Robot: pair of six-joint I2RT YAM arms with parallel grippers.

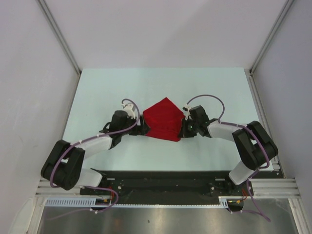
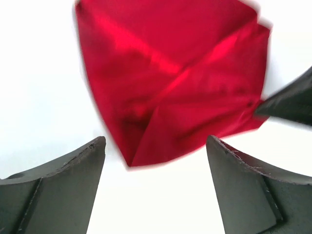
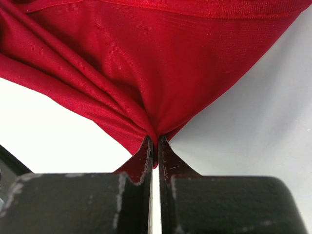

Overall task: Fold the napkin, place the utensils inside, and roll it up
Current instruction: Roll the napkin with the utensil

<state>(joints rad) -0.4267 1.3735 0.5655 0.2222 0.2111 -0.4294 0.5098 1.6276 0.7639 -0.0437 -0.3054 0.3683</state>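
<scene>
Pinching one corner of the napkin (image 3: 161,63) in the right gripper (image 3: 155,141), with the tips closed to a sliver and cloth fanning out ahead of them in tight creases. Judged a hold for drawing that corner across to make the fold.

Spread wide at the left gripper (image 2: 155,146) and gripping nothing. Just ahead of that gap, and not between the fingers (image 2: 73,175), the napkin's nearest point. Probably placed there to take that point, or to pin the cloth while the other side pulls.

Resting on the table (image 1: 97,87) directly between the two grippers. Partly doubled over, by the look of the layered panels.

From above: only the napkin's outline and both wrists reaching in from either side. Impossible to tell either grip from there.

From the right wrist: the clamp itself and the strain lines running into it.

From the left wrist: the open stance, the crossing folds on top of the cloth, and a dark fingertip (image 2: 287,105) of the right gripper touching the corner off to the right.

No sign of the utensil in any view. Cannot say whether hidden under the cloth or out of frame.

Folding judged to be the step in hand. Placing and rolling not yet begun.
</scene>
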